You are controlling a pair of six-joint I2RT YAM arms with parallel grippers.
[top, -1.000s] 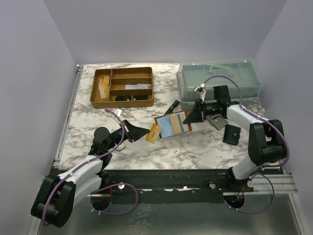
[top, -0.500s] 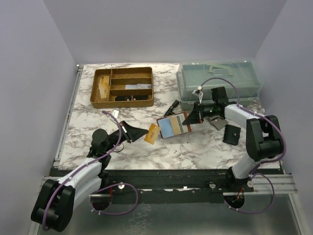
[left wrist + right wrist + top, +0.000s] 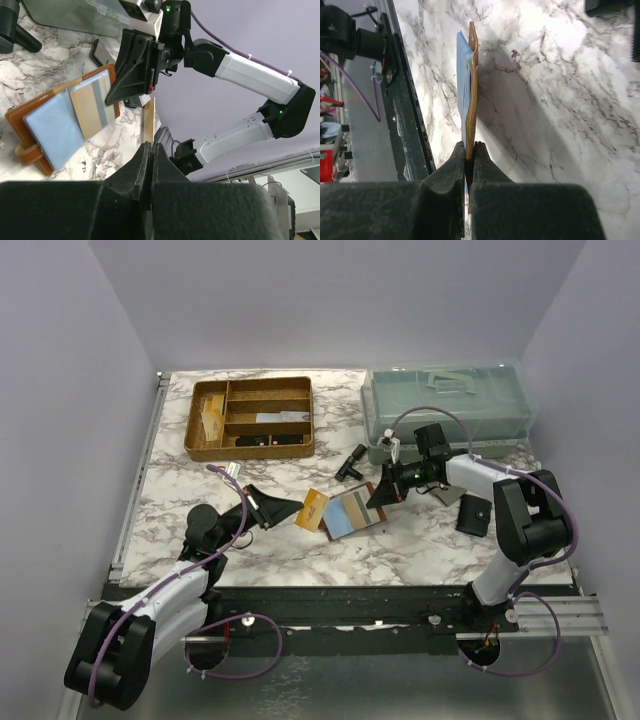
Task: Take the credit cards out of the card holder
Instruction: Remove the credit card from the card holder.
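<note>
Open reddish-brown card holder (image 3: pixel 17 131) shows a light blue card (image 3: pixel 52 130). Right gripper (image 3: pixel 469 150) pinches its edge; beside it, left gripper (image 3: pixel 149 150) pinches an orange card (image 3: pixel 148 120).

The card holder (image 3: pixel 15 125) is held open above the middle of the table (image 3: pixel 200 490) — brown leather, its right edge being pinched by the right gripper (image 3: pixel 380 495). A light blue card (image 3: pixel 55 127) and a tan card (image 3: pixel 92 107) are sitting inside, side by side. An orange card (image 3: pixel 314 509) is being held just left of it by the left gripper (image 3: pixel 297 508)
</note>
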